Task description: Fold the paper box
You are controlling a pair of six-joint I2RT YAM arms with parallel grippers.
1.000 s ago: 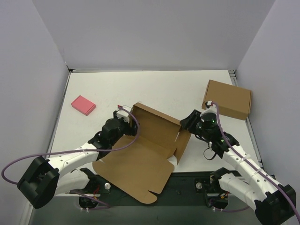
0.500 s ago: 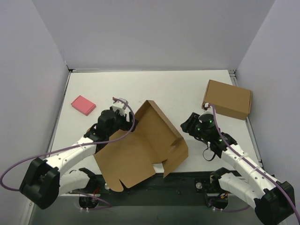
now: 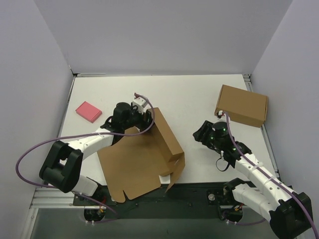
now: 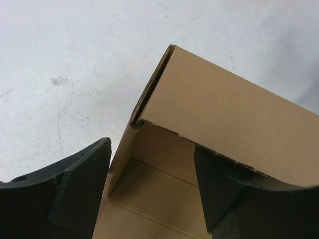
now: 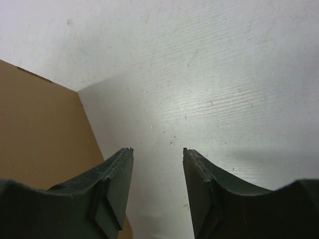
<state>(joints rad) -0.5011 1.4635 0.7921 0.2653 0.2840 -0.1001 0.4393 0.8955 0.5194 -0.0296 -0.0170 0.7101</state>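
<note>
The paper box is a partly folded brown sheet at the table's near middle. One long wall stands up along its right side, and its near flaps hang past the table's front edge. My left gripper is open at the box's far corner. In the left wrist view the corner fold of the box lies between the wide-apart fingers without being clamped. My right gripper is open and empty, right of the box and apart from it. In the right wrist view it is over bare table with the box's edge at left.
A second, fully formed brown cardboard box stands at the far right, just behind my right arm. A small pink flat block lies at the far left. Grey walls close in the table on three sides.
The paper box has turned clockwise, and its right wall has swung up and over. My left gripper moved right along the far corner. My right gripper moved down a little.
</note>
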